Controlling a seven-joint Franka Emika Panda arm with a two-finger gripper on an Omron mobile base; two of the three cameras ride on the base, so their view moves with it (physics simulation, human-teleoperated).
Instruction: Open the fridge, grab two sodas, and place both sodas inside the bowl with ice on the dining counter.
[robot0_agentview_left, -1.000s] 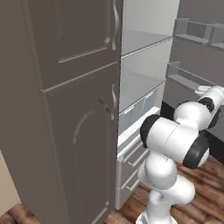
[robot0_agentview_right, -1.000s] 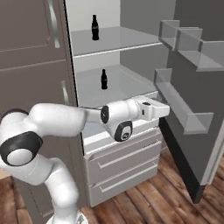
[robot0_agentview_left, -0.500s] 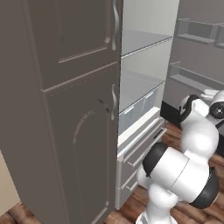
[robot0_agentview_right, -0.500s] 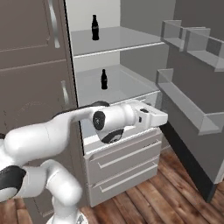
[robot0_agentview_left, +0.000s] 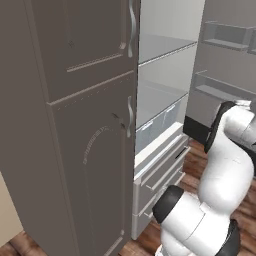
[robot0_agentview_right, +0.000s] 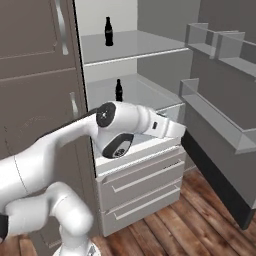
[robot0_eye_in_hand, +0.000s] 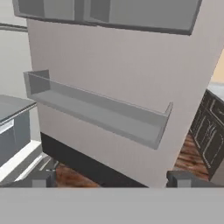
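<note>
The fridge (robot0_agentview_right: 135, 65) stands open with its white shelves in sight. One black soda (robot0_agentview_right: 108, 31) is upright on the upper shelf, and the second soda (robot0_agentview_right: 118, 90) is upright on the shelf below. My gripper (robot0_agentview_right: 178, 131) hangs in front of the fridge, above the drawers (robot0_agentview_right: 142, 180), to the right of the lower soda and lower than it. In the hand view the fingertips (robot0_eye_in_hand: 43, 178) sit wide apart around the gripper (robot0_eye_in_hand: 111, 180), which is open, holds nothing and faces the inside of the open door (robot0_eye_in_hand: 105, 113). The bowl and the dining counter are out of view.
The open door (robot0_agentview_right: 225, 105) carries several tray shelves and reaches out at the right. A brown-grey arched-panel cabinet (robot0_agentview_left: 75, 130) stands left of the fridge. Wood floor (robot0_agentview_right: 200, 220) lies below. A dark cabinet (robot0_eye_in_hand: 210, 131) is beyond the door edge.
My arm has folded, its elbow swinging down toward the base. The hand has drifted a little left and lower in front of the fridge. Both sodas stay put.
</note>
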